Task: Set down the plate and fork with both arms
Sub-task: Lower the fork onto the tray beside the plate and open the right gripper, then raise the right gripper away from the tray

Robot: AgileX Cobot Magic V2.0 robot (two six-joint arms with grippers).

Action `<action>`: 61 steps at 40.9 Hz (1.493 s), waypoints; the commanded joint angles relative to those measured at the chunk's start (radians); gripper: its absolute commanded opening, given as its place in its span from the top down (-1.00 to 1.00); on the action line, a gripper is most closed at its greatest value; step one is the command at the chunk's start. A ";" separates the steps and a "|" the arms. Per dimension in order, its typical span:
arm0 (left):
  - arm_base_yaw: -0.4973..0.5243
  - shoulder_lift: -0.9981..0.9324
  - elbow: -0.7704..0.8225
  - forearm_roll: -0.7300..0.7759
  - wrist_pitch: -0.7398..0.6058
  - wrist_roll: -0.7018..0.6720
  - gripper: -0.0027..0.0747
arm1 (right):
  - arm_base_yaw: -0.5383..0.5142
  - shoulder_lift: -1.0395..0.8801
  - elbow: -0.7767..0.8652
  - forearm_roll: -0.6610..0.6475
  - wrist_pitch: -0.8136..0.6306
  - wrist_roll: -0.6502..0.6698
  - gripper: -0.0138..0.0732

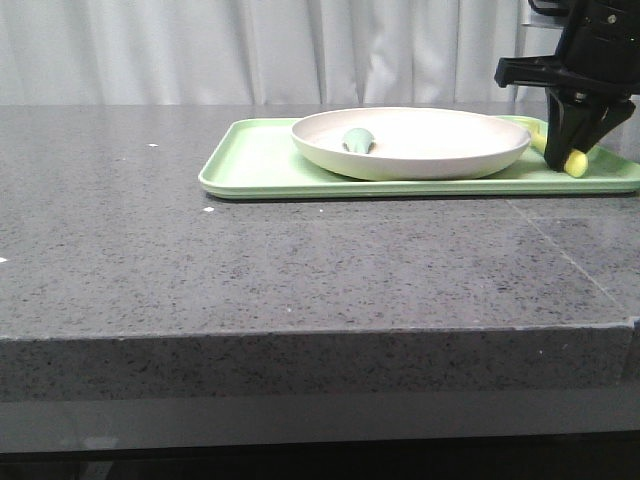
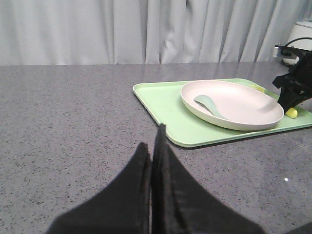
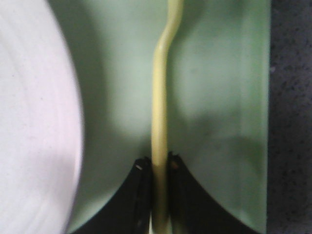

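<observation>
Presently the fork (image 3: 160,112) is clamped by its handle in the right gripper (image 3: 158,187), over the tray (image 1: 255,160) just beside the plate (image 1: 440,140). A teal spoon (image 2: 209,106) is held by the plate. The left gripper (image 2: 152,165) is pressed closed, empty, above the bench (image 1: 300,260).

The grey bench (image 1: 250,270) lies open across its near and left parts. The light-green tray (image 1: 255,160) fills the far right, and the plate (image 1: 410,142) takes most of it, a teal spoon (image 1: 358,140) inside. The right pincer (image 1: 578,150) stands in the narrow strip between plate rim and tray edge, clamped on the fork (image 3: 160,122).
</observation>
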 commanded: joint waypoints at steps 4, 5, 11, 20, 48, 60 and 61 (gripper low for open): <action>-0.007 0.011 -0.027 0.002 -0.075 0.002 0.98 | -0.004 -0.054 -0.023 0.000 -0.010 -0.011 0.51; -0.007 0.011 -0.027 0.002 -0.075 0.002 0.98 | -0.004 -0.054 -0.023 0.000 -0.010 -0.011 0.48; -0.007 0.011 -0.027 0.002 -0.075 0.002 0.98 | -0.004 -0.054 -0.023 -0.001 -0.009 -0.011 0.39; -0.007 0.011 -0.027 0.002 -0.075 0.002 0.98 | -0.004 -0.054 -0.023 -0.004 -0.007 -0.011 0.34; -0.007 0.011 -0.027 0.002 -0.075 0.002 0.98 | -0.013 -0.085 -0.051 -0.023 0.021 -0.011 0.05; -0.007 0.011 -0.027 0.002 -0.075 0.002 0.98 | -0.017 -0.140 -0.103 -0.022 0.089 -0.010 0.06; -0.007 0.011 -0.027 0.002 -0.075 0.002 0.98 | -0.017 -0.145 -0.104 -0.022 0.095 -0.010 0.07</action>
